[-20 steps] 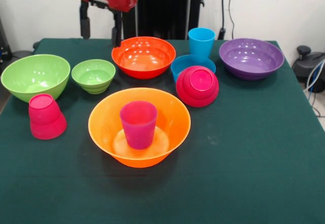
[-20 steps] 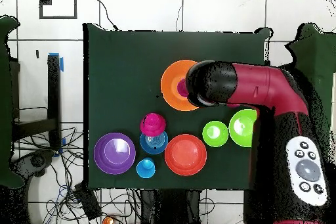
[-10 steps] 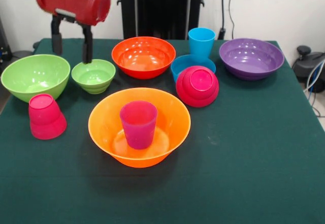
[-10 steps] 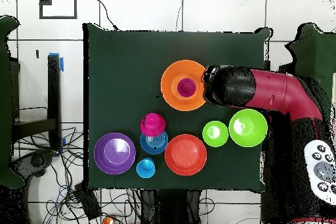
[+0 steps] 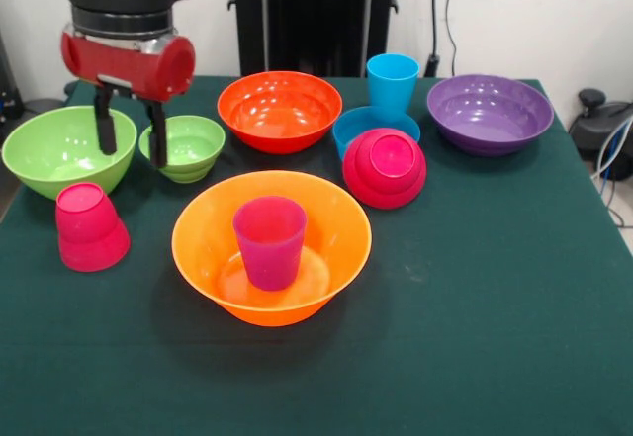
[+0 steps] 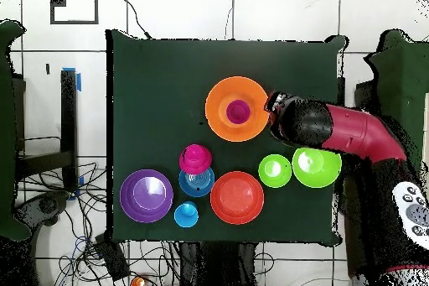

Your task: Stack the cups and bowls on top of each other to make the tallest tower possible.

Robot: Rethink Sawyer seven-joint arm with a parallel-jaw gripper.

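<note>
The large orange bowl (image 5: 326, 220) stands at the table's middle with the purple-magenta cup (image 5: 269, 241) upright inside it; both also show in the overhead view, the bowl (image 6: 219, 123) and the cup (image 6: 238, 111). My gripper (image 5: 130, 149) is open and empty, hanging high above the table between the large orange bowl and the upside-down red-pink cup, in front of the large lime green bowl (image 5: 59, 149) and the small lime green bowl (image 5: 188, 147). The pink-red small bowl (image 5: 385, 167) lies upside down against the small blue bowl (image 5: 358, 122). The sky blue cup (image 5: 392, 82) stands behind them. In the overhead view the arm (image 6: 335, 127) hides the gripper and the red-pink cup.
The red-orange bowl (image 5: 280, 110) sits at the back middle and the purple bowl (image 5: 490, 113) at the back right. The dark green table (image 5: 495, 307) is bare at the front and right. Cables hang off the table's right side.
The arm has swung from above the large orange bowl to the left in the front view and come lower, still well above the table, in front of the two green bowls. The cups and bowls have not moved.
</note>
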